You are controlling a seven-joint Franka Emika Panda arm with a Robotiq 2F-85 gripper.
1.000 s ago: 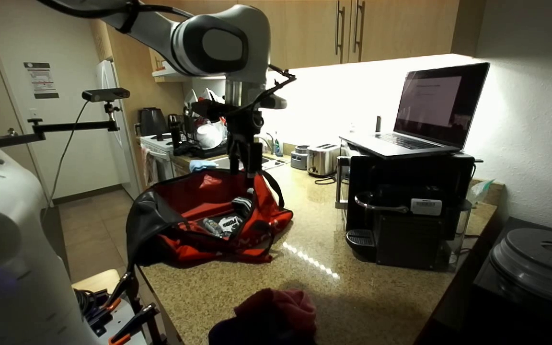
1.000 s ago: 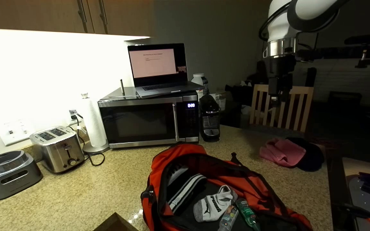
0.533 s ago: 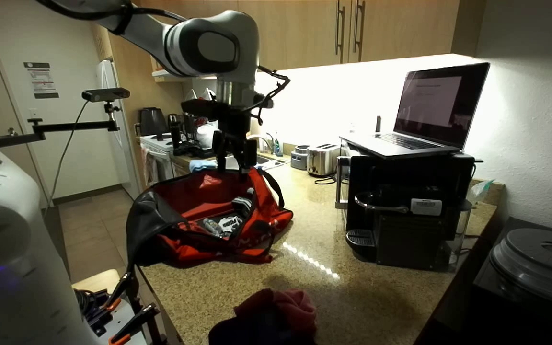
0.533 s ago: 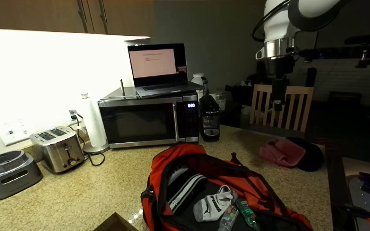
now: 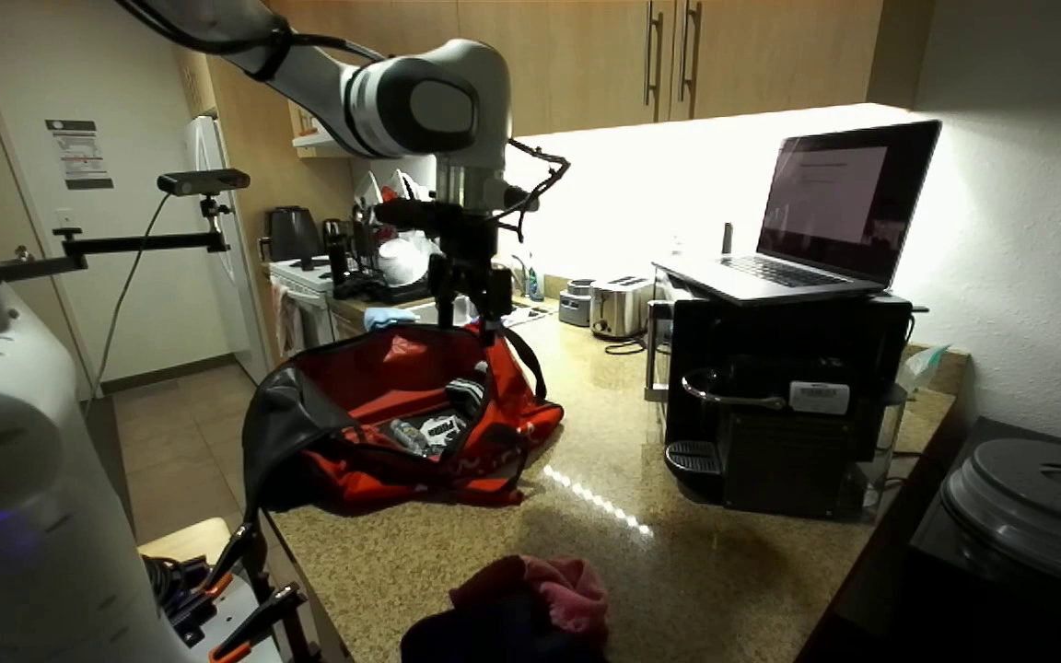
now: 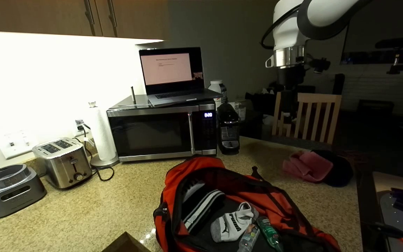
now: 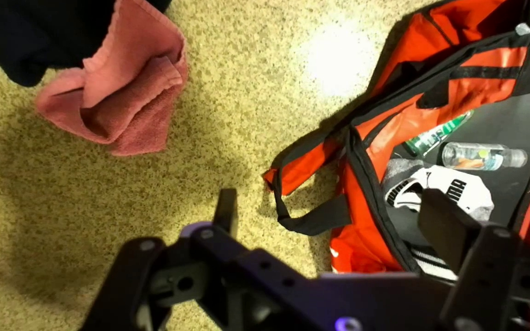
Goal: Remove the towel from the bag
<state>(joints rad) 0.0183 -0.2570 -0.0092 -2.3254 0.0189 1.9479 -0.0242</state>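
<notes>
the pincer [image 7: 336, 208] is spread wide, gripping nothing. the towel [image 7: 131, 87] lies crumpled on the counter [image 7: 233, 105] against a dark cloth [image 7: 48, 37], apart from the bag [image 7: 364, 248], which contains a sock [image 6: 231, 226] and two bottles [image 7: 474, 156].

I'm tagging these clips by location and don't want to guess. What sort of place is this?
Most likely a kitchen, perhaps in a home. An exterior view shows a metal toaster and a microwave oven, with wooden wall cabinets higher up.
</notes>
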